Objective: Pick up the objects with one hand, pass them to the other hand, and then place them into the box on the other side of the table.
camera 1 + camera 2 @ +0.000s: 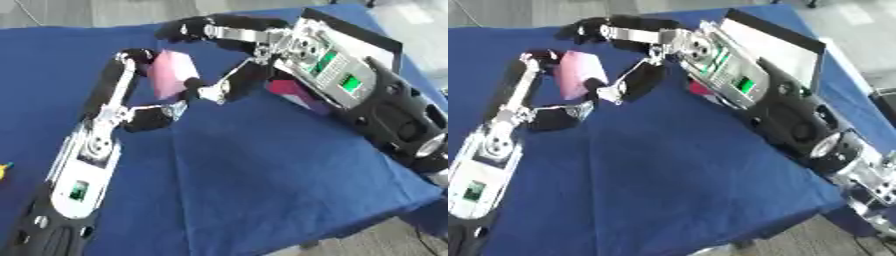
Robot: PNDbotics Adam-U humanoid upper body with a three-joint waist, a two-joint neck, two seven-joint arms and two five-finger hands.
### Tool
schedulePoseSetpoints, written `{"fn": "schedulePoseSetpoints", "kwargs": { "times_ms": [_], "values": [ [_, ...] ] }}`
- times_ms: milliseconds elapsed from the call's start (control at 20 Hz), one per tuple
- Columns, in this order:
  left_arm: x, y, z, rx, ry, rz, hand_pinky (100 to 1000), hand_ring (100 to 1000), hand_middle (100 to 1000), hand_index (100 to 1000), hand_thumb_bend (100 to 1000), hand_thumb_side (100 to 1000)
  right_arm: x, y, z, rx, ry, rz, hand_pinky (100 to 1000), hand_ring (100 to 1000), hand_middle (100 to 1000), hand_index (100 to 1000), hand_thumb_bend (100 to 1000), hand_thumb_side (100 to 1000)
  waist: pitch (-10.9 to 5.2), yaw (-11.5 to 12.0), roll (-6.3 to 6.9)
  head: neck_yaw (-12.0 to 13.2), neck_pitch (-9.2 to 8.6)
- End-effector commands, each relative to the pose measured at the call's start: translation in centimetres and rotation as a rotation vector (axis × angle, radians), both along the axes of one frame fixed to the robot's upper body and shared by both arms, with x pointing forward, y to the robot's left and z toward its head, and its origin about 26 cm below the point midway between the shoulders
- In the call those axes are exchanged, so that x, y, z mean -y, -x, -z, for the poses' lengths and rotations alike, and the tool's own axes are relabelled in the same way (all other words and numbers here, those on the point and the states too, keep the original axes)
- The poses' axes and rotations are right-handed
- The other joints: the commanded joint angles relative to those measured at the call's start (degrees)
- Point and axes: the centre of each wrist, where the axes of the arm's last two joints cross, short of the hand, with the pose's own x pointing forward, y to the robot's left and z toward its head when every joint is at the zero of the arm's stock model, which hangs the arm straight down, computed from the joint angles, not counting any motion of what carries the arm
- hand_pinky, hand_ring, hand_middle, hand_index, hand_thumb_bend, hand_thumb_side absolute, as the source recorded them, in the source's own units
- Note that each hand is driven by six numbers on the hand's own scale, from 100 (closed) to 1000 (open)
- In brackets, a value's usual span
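Observation:
A pink block (171, 74) hangs above the blue table, left of centre. My left hand (91, 146) comes up from the lower left and pinches it, long fingers (115, 82) along its left side and thumb (156, 116) beneath. My right hand (322, 64) reaches in from the right. Its fingers (210, 27) arch over the block with a gap, and its thumb tip (206, 92) touches the block's lower right corner. A box with a black rim and white inside (785, 47) stands at the far right, partly hidden by my right arm.
Blue cloth (262, 175) covers the table, whose front right edge (385, 220) drops to the floor. Something dark red (293, 94) shows under my right hand. A small yellow thing (4, 171) sits at the left edge.

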Motion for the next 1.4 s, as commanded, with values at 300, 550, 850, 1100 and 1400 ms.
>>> {"fn": "schedulePoseSetpoints", "kwargs": {
  "times_ms": [300,550,850,1100,1400],
  "values": [
    [0.67,0.4,-1.03,0.03,0.032,0.049,714,756,536,579,170,182,0.56,-0.32,-0.43,0.024,0.03,0.027,1000,993,1000,1000,100,191,0.33,-0.26,-0.56,-0.34,0.33],
    [0.72,0.42,-1.07,0.035,0.04,0.069,716,757,536,580,169,185,0.61,-0.45,-0.35,0.022,0.034,0.031,1000,988,1000,1000,100,195,0.46,-0.39,-0.54,-0.45,0.33],
    [0.78,0.43,-1.01,0.036,0.046,0.084,715,757,535,581,169,187,0.59,-0.46,-0.22,0.02,0.045,0.03,1000,983,1000,1000,100,210,0.54,-0.47,-0.58,-0.46,0.33],
    [0.83,0.49,-1.07,0.041,0.057,0.101,716,758,535,584,168,191,0.55,-0.47,-0.14,0.019,0.056,0.026,997,980,1000,1000,100,216,0.59,-0.51,-0.63,-0.48,0.33],
    [0.82,0.47,-0.99,0.042,0.059,0.118,715,759,535,590,174,193,0.61,-0.57,-0.05,0.012,0.045,0.046,979,950,890,929,100,244,0.71,-0.59,-0.59,-0.5,0.33]
  ]
}}
